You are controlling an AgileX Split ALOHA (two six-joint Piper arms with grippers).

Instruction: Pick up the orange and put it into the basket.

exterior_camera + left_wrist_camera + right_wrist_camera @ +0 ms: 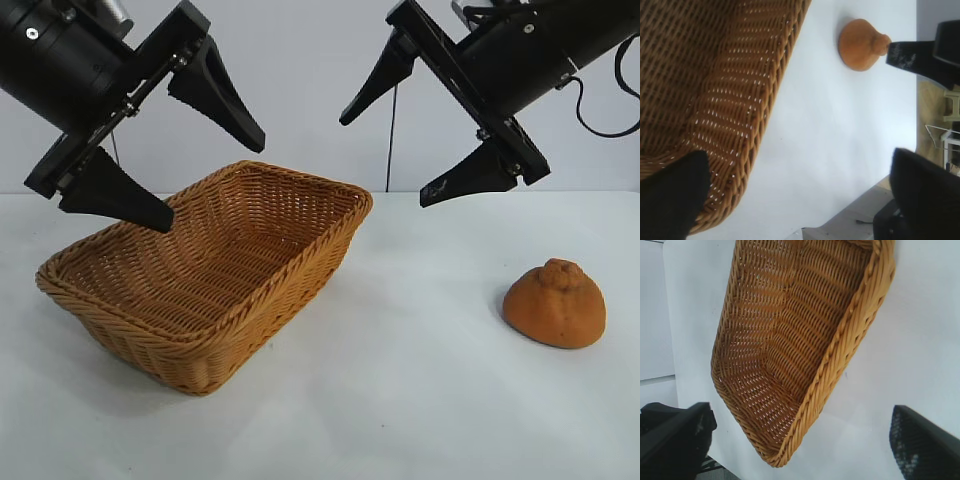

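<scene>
The orange (555, 303) is a dull orange-brown dome with a knob on top, resting on the white table at the right; it also shows in the left wrist view as the orange (860, 44). The golden wicker basket (300, 262) sits left of centre with nothing in it, and the basket (850, 342) fills part of the right wrist view. My left gripper (212, 183) hangs open above the basket's left half. My right gripper (383, 160) hangs open in the air, up and to the left of the orange. Neither holds anything.
The white table (400, 400) runs to a pale wall behind. In the left wrist view the table's far edge and a floor with furniture (952, 107) appear beyond the orange.
</scene>
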